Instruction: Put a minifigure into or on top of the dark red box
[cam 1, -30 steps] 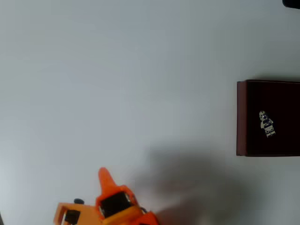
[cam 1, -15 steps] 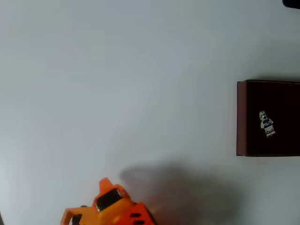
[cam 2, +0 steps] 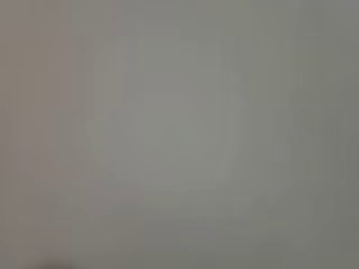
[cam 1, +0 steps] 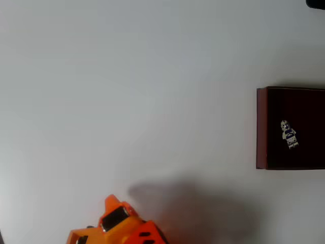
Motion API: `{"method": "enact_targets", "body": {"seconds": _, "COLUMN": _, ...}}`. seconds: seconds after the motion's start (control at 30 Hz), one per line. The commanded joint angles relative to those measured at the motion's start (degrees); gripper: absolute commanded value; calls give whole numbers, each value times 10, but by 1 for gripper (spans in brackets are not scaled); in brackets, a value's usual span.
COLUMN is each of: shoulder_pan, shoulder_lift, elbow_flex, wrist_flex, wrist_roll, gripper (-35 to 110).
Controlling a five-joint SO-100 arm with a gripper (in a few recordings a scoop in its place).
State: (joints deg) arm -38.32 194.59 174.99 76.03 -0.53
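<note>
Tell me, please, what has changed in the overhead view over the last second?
The orange arm, with its gripper, has pulled back toward the bottom edge of the overhead view, showing less of itself. The minifigure still lies inside the dark red box; neither has moved.

No readable text, labels, numbers or signs appear in either view

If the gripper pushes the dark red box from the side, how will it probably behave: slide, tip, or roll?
The dark red box would probably slide, not roll, since it is rectangular with flat walls. It looks broad against its wall height in the overhead view, so tipping seems unlikely. The minifigure lying on its dark middle is tiny and loose, so a push might shift it.
</note>
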Motion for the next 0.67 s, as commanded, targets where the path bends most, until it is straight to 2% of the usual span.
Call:
{"method": "enact_targets", "body": {"seconds": 0.0, "shoulder_pan": -6, "shoulder_lift": 8, "elbow_flex": -20, "wrist_flex": 18, "wrist_roll": -4, "gripper": 0}}
{"method": "enact_targets", "body": {"seconds": 0.63, "shoulder_pan": 0, "shoulder_lift": 8, "elbow_flex": -20, "wrist_flex": 18, "wrist_roll": 1, "gripper": 0}}
